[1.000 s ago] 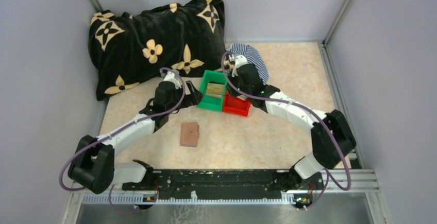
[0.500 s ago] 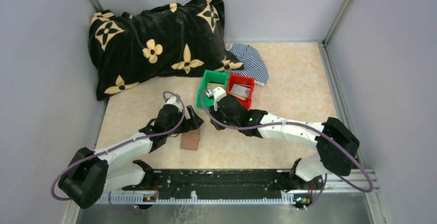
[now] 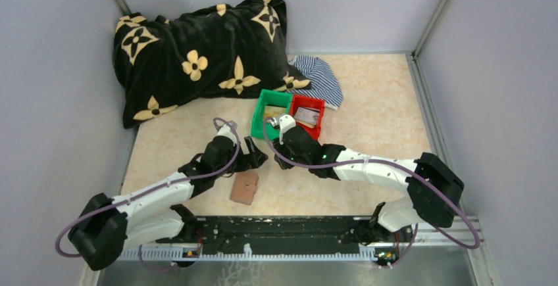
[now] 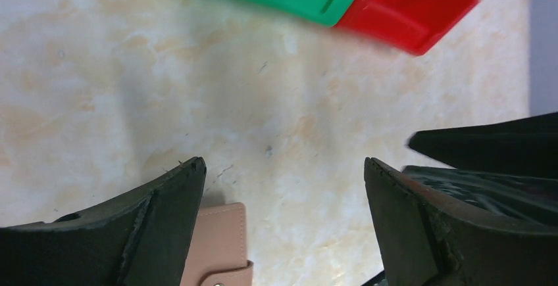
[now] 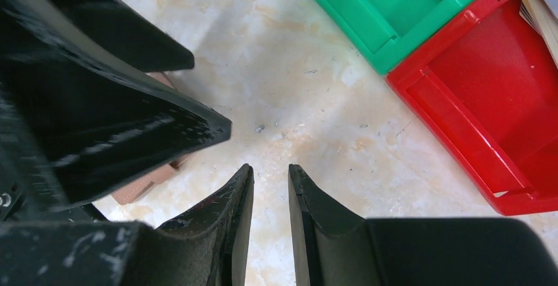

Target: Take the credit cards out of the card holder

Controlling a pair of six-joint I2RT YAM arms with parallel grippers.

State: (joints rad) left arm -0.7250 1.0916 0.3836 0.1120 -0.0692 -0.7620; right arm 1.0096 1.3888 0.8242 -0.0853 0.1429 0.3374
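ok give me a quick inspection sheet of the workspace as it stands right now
surface: beige marbled tabletop, no spills seen
job's things: card holder lies flat near the front, apparently closed, ungripped; credit cards lie in the red bin; the green bin seems to hold one too
clutter: black flower-print cushion and striped cloth at the back
grippers: left gripper wide open, empty, by the holder; right gripper slightly parted, empty, over bare table
cables: purple cables loop along both arms, no snag seen
surroundings: grey walls, metal corner posts
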